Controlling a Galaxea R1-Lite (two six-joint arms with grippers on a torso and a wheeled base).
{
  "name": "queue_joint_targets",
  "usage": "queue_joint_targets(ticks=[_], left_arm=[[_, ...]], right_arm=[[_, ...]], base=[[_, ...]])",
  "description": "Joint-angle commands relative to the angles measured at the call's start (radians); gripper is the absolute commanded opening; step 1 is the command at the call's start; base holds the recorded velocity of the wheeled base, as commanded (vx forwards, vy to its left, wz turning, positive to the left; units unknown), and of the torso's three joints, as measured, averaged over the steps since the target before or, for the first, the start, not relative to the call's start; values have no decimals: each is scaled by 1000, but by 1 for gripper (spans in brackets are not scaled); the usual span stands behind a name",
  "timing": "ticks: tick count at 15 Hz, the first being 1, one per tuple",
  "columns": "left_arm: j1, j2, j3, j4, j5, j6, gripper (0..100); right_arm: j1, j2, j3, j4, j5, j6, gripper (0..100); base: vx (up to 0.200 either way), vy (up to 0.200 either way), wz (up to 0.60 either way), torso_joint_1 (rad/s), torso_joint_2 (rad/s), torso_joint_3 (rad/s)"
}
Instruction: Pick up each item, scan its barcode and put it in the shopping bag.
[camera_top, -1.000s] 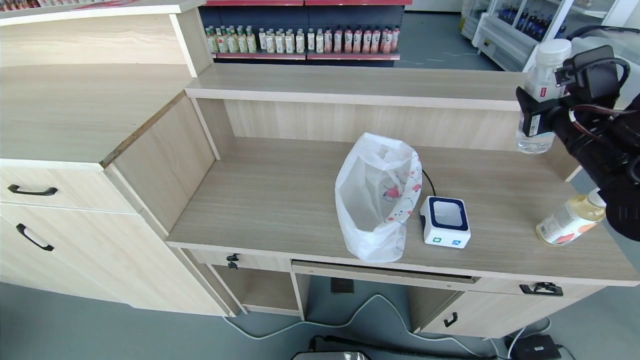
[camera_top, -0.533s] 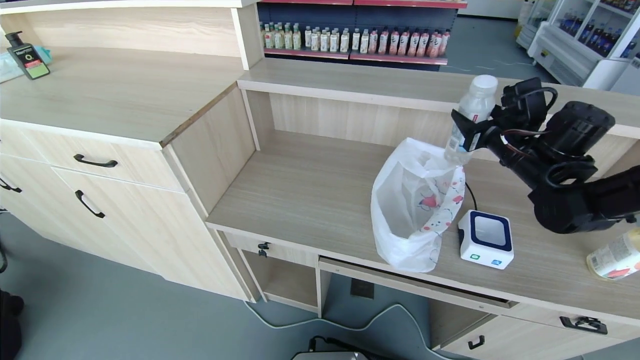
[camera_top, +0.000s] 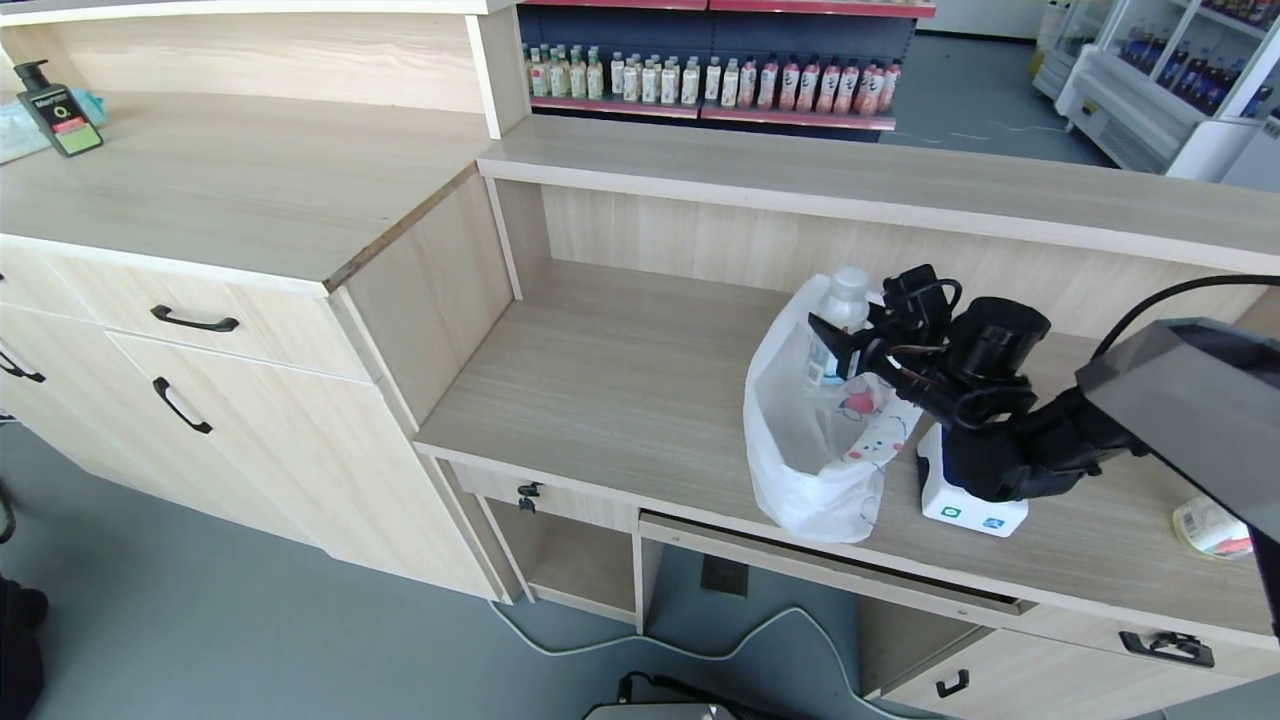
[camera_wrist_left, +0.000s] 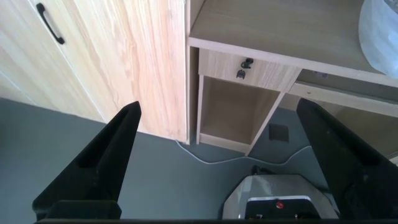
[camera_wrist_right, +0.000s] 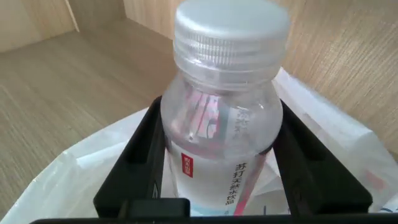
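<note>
Head view: the right gripper (camera_top: 838, 345) is clamped on the water bottle (camera_top: 848, 300), held upright at the mouth of the white shopping bag (camera_top: 800, 470). The bag stands on the bench (camera_top: 620, 390) just beside the scanner (camera_top: 965, 512). Left wrist view: the left gripper (camera_wrist_left: 217, 112) hangs above the floor, fingers wide apart, holding nothing.
</note>
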Motion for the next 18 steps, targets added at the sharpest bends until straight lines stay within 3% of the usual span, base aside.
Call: queue_joint_targets(ticks=[1,11,12,18], left_arm=[[0,0,0,0,0,0,100],[0,0,0,0,0,0,100],[0,0,0,0,0,0,100],[0,0,0,0,0,0,100]], right_arm=[[1,83,-18,-1,-1,2,0],[-19,87,3,-11,-1,3,0],[-19,79,5,-8,-1,2,100],[-25,-61,74,24,-4,-9,100]], base=[[0,0,0,0,0,0],[0,0,0,0,0,0],[0,0,0,0,0,0],[0,0,0,0,0,0]])
